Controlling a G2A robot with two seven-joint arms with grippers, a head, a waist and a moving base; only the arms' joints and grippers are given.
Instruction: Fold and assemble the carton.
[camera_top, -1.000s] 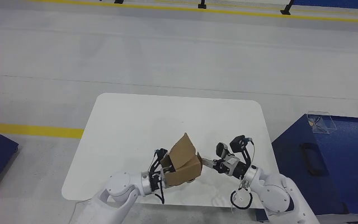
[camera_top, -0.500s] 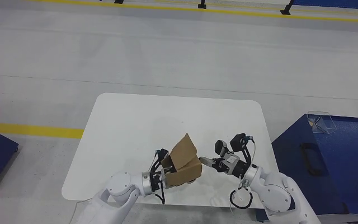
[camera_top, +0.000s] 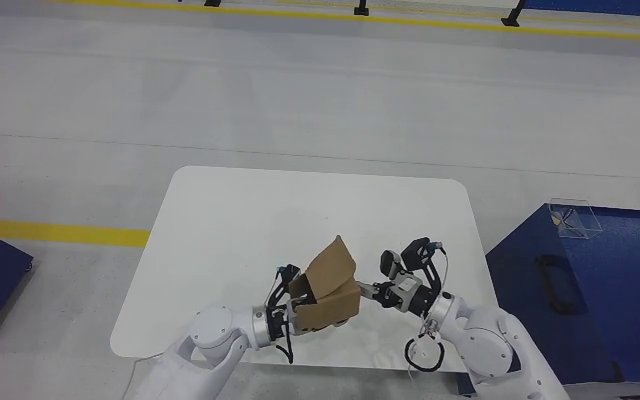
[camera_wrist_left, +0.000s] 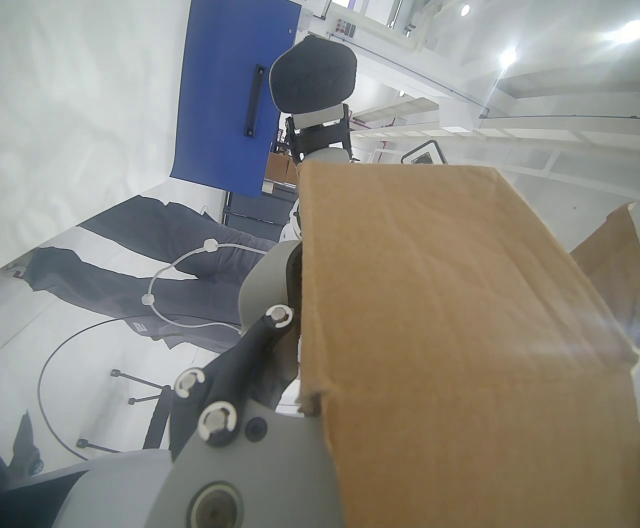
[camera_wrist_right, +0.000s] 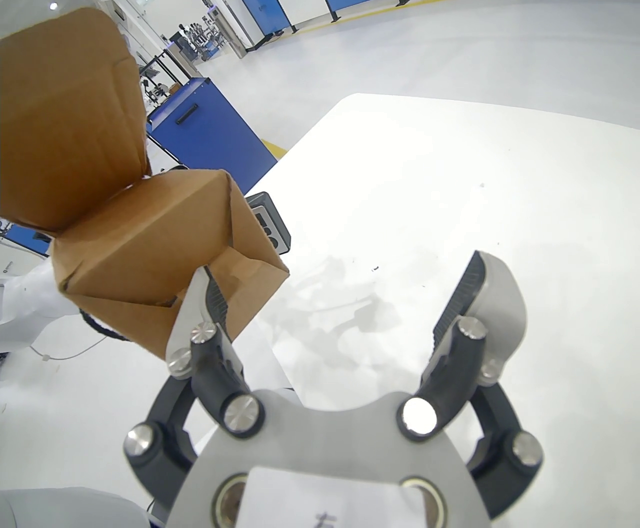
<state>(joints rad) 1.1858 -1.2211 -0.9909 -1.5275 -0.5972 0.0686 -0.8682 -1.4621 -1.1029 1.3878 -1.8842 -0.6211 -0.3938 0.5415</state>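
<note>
A brown carton (camera_top: 330, 285), partly folded with one flap standing up, is held well above the near part of the white table (camera_top: 250, 220). My left gripper (camera_top: 292, 300) grips its left wall. In the left wrist view one dark finger (camera_wrist_left: 260, 340) presses against the cardboard panel (camera_wrist_left: 440, 325), and the other finger is hidden behind it. My right gripper (camera_top: 372, 291) is at the carton's right side, open. In the right wrist view (camera_wrist_right: 340, 295) one fingertip (camera_wrist_right: 205, 295) touches the lower flap of the carton (camera_wrist_right: 125, 235), while the other hangs free over the table (camera_wrist_right: 450, 175).
A blue cabinet (camera_top: 560, 290) stands off the table's right edge with a small clear box (camera_top: 575, 215) on top. Another blue cabinet stands off the left edge. The table's far half is bare.
My right gripper has moved left, up against the carton's right side. The carton's raised flap has tipped slightly to the right. The left arm has held its place.
</note>
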